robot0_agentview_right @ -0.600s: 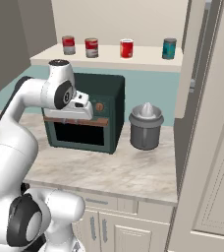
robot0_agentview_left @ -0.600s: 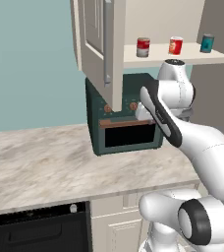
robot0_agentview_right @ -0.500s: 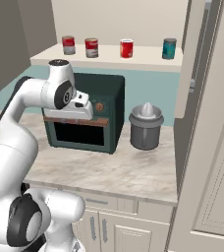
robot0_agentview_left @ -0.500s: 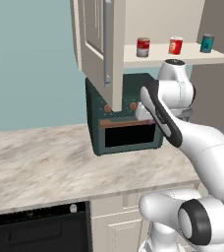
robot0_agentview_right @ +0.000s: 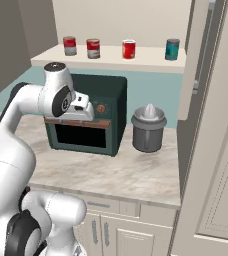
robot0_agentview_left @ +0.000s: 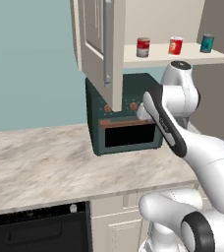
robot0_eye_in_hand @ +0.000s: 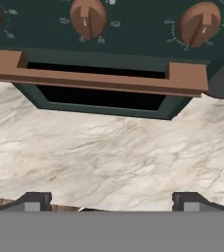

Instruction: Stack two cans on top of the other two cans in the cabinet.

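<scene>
On the pale shelf point(robot0_agentview_right: 111, 62) of the open cabinet stand two red cans with white bands point(robot0_agentview_right: 69, 46) point(robot0_agentview_right: 93, 48), a plainer red can point(robot0_agentview_right: 129, 49) and a teal can point(robot0_agentview_right: 172, 49), all upright and apart in one row. The left base view has a banded red can point(robot0_agentview_left: 143, 47), the plainer red can point(robot0_agentview_left: 175, 45) and the teal can point(robot0_agentview_left: 207, 43). My gripper point(robot0_eye_in_hand: 111, 201) hangs open and empty well below the shelf, in front of the oven's knob panel; its hand point(robot0_agentview_right: 81, 107) is level with the oven top.
The dark green oven point(robot0_agentview_right: 88, 117) with a copper handle point(robot0_eye_in_hand: 97, 78) stands on the marble counter point(robot0_agentview_left: 40, 162) under the shelf. A grey citrus juicer point(robot0_agentview_right: 148, 129) sits right of it. Open cabinet doors point(robot0_agentview_left: 99, 44) point(robot0_agentview_right: 211, 125) jut out at both sides.
</scene>
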Controlling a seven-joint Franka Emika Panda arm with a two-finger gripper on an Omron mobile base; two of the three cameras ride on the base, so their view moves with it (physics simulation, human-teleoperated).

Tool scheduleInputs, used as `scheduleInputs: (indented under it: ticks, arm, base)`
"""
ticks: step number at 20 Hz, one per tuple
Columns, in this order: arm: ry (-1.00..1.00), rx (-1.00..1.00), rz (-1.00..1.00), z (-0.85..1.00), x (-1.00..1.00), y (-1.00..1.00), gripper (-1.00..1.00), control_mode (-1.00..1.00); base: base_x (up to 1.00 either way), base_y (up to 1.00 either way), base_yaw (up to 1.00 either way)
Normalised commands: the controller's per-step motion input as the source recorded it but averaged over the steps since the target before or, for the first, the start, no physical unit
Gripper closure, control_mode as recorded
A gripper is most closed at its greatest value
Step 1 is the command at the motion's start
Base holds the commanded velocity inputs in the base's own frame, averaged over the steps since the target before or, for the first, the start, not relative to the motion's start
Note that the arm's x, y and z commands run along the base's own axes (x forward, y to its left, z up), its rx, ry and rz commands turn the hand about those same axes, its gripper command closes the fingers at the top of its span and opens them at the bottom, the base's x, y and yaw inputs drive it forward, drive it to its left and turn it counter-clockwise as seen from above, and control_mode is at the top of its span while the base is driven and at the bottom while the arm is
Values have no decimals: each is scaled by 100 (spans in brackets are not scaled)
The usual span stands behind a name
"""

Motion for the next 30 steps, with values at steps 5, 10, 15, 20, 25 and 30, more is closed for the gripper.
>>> scheduleInputs:
  ticks: [5, 10, 15, 20, 25, 30]
  arm:
    - [-21, 0, 0, 0, -10, -3, -100, -100]
    - [-21, 0, 0, 0, -3, -4, -100, -100]
    - [-17, 0, 0, 1, 0, -6, -100, -100]
    - [-20, 0, 0, 8, -6, -3, -100, -100]
    - [-12, 0, -2, 21, -13, -7, -100, -100]
    - [-5, 0, -4, 31, -5, -5, -100, -100]
  base:
    - [0, 0, 0]
    - [0, 0, 0]
    - [0, 0, 0]
    - [0, 0, 0]
    - [0, 0, 0]
    - [0, 0, 0]
